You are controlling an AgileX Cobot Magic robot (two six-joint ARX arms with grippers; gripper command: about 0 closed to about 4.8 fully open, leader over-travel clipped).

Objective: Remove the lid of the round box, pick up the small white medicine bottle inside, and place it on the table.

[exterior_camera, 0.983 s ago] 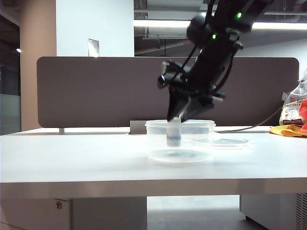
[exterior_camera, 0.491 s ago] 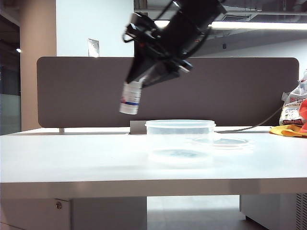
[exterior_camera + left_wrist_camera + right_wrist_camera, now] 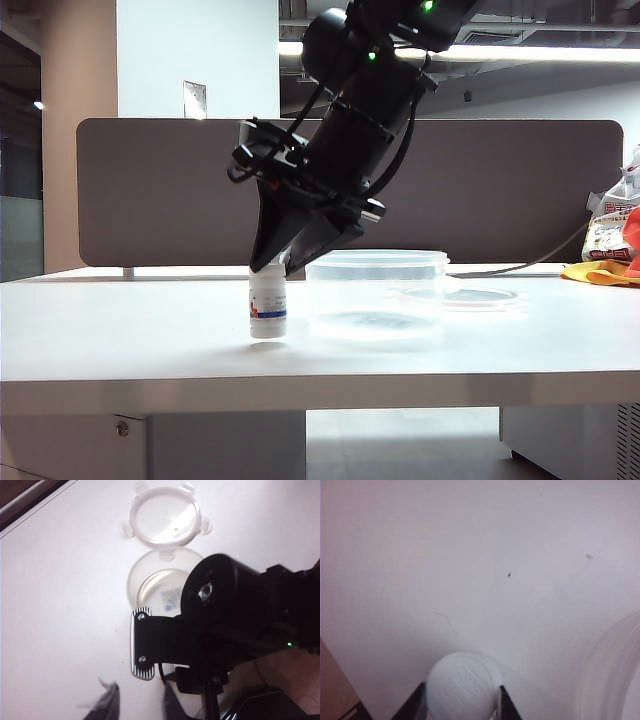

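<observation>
Right claw (image 3: 462,700) around bottle cap (image 3: 463,687)

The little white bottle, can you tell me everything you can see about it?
The small white medicine bottle is a plastic-looking cylinder with a round white cap and a label carrying a blue band and a red mark. It stands upright on the white table, just left of the clear round box in the exterior view and apart from it. The right hand comes down from above with its dark fingers on either side of the cap. Its bottom looks to be resting on the tabletop.
</observation>
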